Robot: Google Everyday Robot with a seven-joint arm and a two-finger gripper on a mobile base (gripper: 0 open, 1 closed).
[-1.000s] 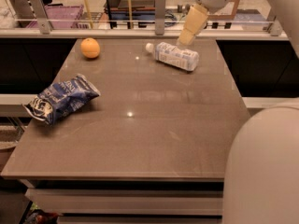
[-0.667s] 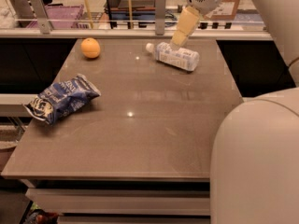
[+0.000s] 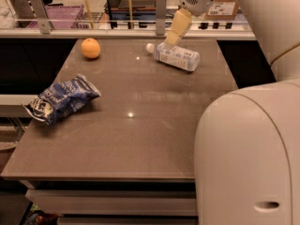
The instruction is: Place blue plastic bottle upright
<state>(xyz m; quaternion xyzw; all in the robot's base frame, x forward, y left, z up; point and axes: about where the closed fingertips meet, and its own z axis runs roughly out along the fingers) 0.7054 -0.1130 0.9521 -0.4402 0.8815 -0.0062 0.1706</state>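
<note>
The blue plastic bottle (image 3: 178, 57) lies on its side at the far right of the table (image 3: 140, 139), with its white cap pointing left. My gripper (image 3: 169, 42) comes down from the upper right. Its pale yellow tip is right above the bottle's neck end, still well clear of it. My white arm fills the right side of the view.
An orange (image 3: 91, 48) sits at the far left of the table. A dark blue-and-white snack bag (image 3: 61, 100) lies near the left edge. A railing with posts (image 3: 161, 7) runs behind the table's far edge.
My gripper has moved left and down, from above the bottle's right end to its neck end. The bottle, the orange and the bag have not moved.
</note>
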